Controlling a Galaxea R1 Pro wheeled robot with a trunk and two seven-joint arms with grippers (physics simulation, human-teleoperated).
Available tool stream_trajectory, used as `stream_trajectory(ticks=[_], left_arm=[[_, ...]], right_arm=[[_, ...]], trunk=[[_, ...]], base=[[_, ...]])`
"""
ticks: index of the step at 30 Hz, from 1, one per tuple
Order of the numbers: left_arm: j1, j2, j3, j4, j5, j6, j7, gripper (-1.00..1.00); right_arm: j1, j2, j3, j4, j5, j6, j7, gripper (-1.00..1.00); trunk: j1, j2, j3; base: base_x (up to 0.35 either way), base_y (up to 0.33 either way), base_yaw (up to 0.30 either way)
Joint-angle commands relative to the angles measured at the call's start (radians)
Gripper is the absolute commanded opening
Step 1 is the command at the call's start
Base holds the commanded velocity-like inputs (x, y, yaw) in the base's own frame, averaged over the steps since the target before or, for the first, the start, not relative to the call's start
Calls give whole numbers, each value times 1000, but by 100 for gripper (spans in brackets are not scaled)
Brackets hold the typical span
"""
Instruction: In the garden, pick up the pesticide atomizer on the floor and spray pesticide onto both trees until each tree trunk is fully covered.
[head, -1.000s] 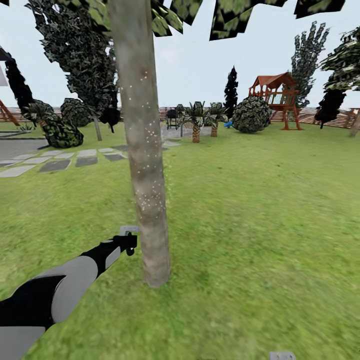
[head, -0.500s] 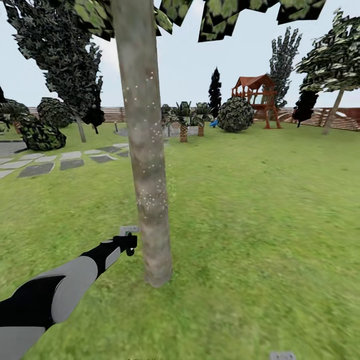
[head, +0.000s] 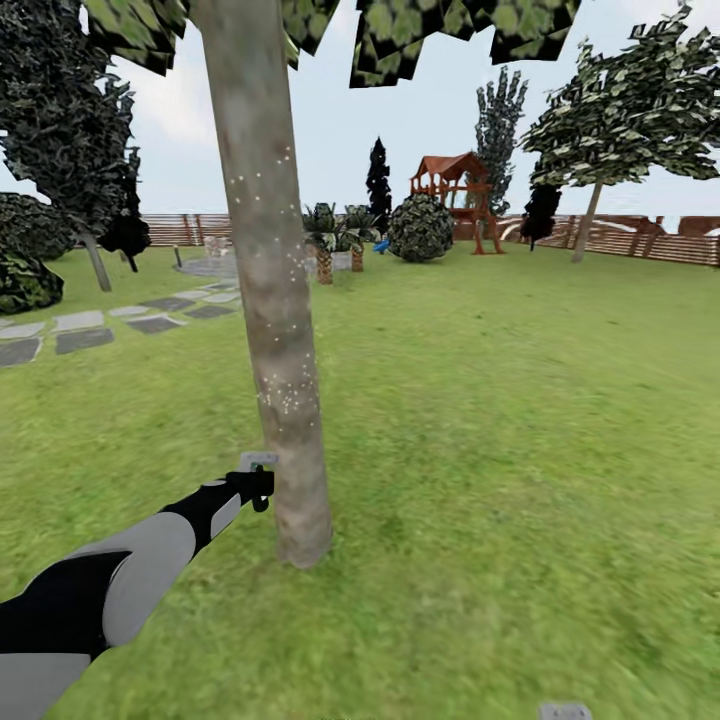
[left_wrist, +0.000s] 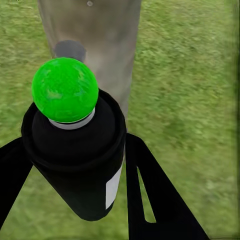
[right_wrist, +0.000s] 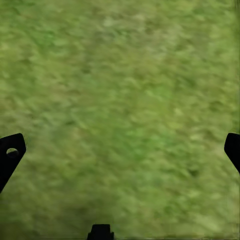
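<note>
Robot aims atomizer at tree trunk (head: 272, 300) in garden
Left hand (left_wrist: 75, 175) clamps the black, green-capped pesticide atomizer (left_wrist: 75, 150) just beside the trunk; right hand (right_wrist: 120, 150) spread wide over lawn (head: 500, 450).

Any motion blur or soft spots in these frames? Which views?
Head view: grass smeared in the foreground; tree trunk fairly crisp, with white spray specks visible. Left wrist view: atomizer sharp, its green cap showing patchy, glossy reflections; trunk behind it soft. Right wrist view: lawn blurred throughout; dark fingers at the frame edges.
</note>
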Motion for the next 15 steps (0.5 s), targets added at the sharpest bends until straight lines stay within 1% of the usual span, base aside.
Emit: stream_trajectory(ticks=[1, 6, 8, 13, 15], left_arm=[[0, 1, 8, -1, -11, 1, -4, -100], [0, 1, 8, -1, -11, 1, -4, -100], [0, 1, 8, -1, -11, 1, -4, -100], [0, 0, 8, -1, -11, 0, -4, -100], [0, 1, 8, -1, -11, 0, -4, -100]], right_arm=[[-2, 0, 6, 5, -11, -7, 7, 100], [-2, 0, 6, 6, -11, -7, 7, 100], [-2, 0, 6, 5, -11, -7, 7, 100], [-2, 0, 6, 5, -11, -7, 7, 100], [-2, 0, 6, 5, -11, -7, 7, 100]], trunk=[[0, -1, -2], [0, -1, -6], [0, -1, -8], [0, -1, -9], [0, -1, -9]], base=[[-84, 333, -300], [-38, 340, -292], [-2, 349, -110], [0, 350, -23], [0, 350, -165]])
